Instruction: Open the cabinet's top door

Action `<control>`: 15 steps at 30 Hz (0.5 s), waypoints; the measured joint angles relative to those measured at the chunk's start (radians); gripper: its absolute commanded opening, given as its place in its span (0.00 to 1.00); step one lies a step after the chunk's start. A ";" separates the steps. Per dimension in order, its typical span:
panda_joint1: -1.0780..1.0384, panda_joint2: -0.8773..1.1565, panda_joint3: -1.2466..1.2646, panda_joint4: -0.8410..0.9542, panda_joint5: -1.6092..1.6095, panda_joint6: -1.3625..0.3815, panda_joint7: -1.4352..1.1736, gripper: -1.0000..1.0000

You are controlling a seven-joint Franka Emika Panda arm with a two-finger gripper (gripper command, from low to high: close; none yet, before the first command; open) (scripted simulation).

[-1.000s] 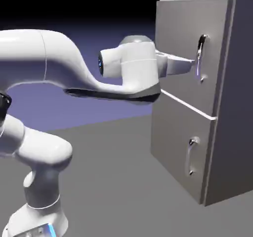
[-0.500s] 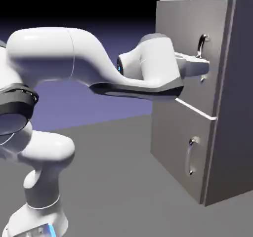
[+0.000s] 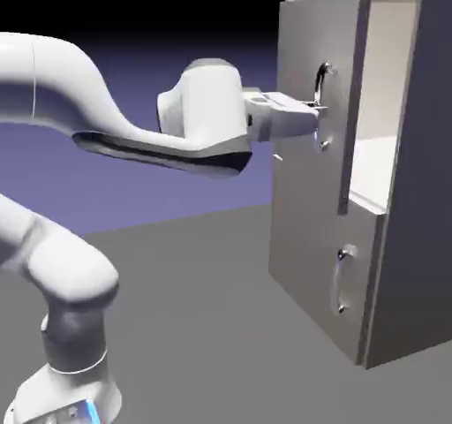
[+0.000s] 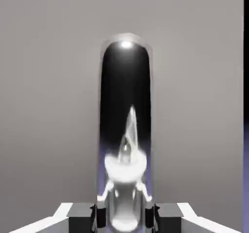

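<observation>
since the earlier frames the top door [image 3: 322, 104] has swung out from flush, and the arm [image 3: 106, 113] with its hand has drawn back toward 9 o'clock in the exterior view, taking the handle along.

the cabinet [image 3: 415, 237] fills the 3 o'clock side of the exterior view, 2 doors stacked on its front. the top door now stands ajar, turned on its 9 o'clock edge, so a tall gap shows the pale interior [image 3: 380, 95] at about 2 o'clock. the lower door [image 3: 322, 263] sits flush, its small handle [image 3: 342, 279] untouched.

the gripper [image 3: 316, 107] has its 2 fingers clamped tight on the top door's chrome handle [image 3: 321, 87], about the middle of the bar. in the hand view the handle [image 4: 125, 130] rises from 6 o'clock to 12 o'clock between the grey fingertips [image 4: 99, 215], with the grey door panel [image 4: 48, 81] behind it.

judging progress: the grasp is made and the door has started to open, perhaps a third of its swing. what is left is more pulling along the door's arc until it stands wide, and then letting go.
</observation>
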 measured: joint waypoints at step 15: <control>-0.426 -0.217 0.417 -0.190 0.483 0.013 -0.185 0.00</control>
